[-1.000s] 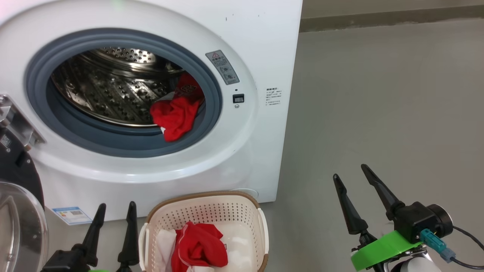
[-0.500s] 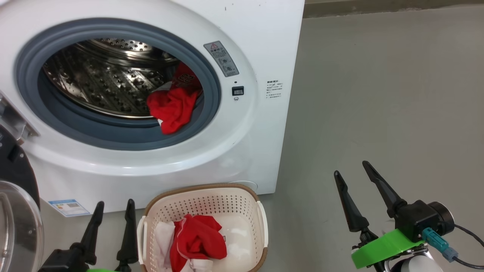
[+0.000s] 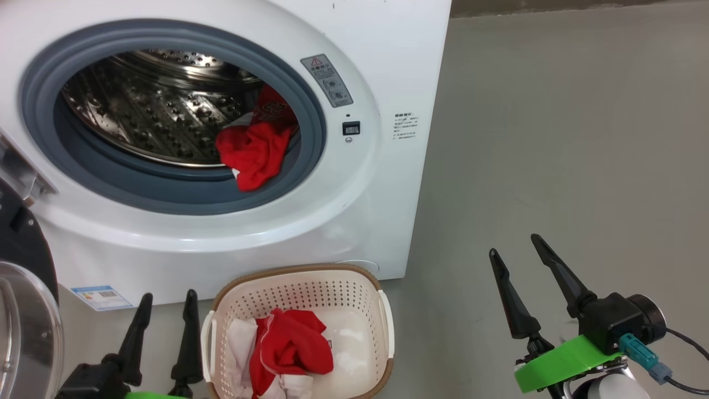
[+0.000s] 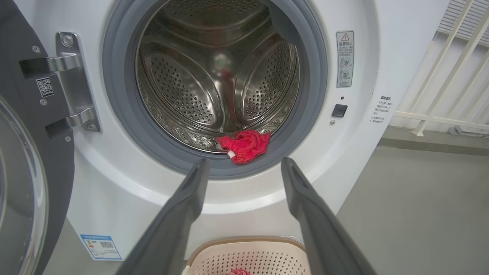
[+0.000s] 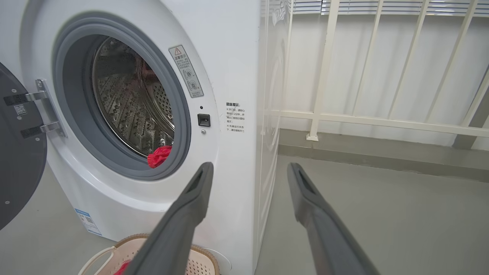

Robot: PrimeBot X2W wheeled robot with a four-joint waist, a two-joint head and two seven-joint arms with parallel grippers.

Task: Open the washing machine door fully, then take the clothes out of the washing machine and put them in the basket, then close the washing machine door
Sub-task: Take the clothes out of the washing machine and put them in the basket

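The white washing machine [image 3: 388, 50] stands with its door [image 3: 22, 310] swung wide to the left, glass bowl window facing out. A red piece of the clothes [image 3: 252, 152] lies at the drum's front lip, draped over the grey rubber ring [image 4: 244, 146] [image 5: 158, 156]. On the floor below sits the cream basket [image 3: 302, 282], holding red and white clothes [image 3: 288, 352]. My left gripper [image 3: 169, 297] is open, low, just left of the basket. Out to the right over bare floor, my right gripper [image 3: 512, 244] is open too. Both are empty.
Grey floor [image 3: 554, 138] stretches right of the machine. A white railing [image 5: 366, 118] runs behind it. The door hinge [image 4: 72, 84] sits at the machine's left. A cable trails from my right wrist [image 3: 681, 343].
The head camera has tilted down a little, so the machine and basket sit higher in the picture. Both grippers stay open and hardly move.
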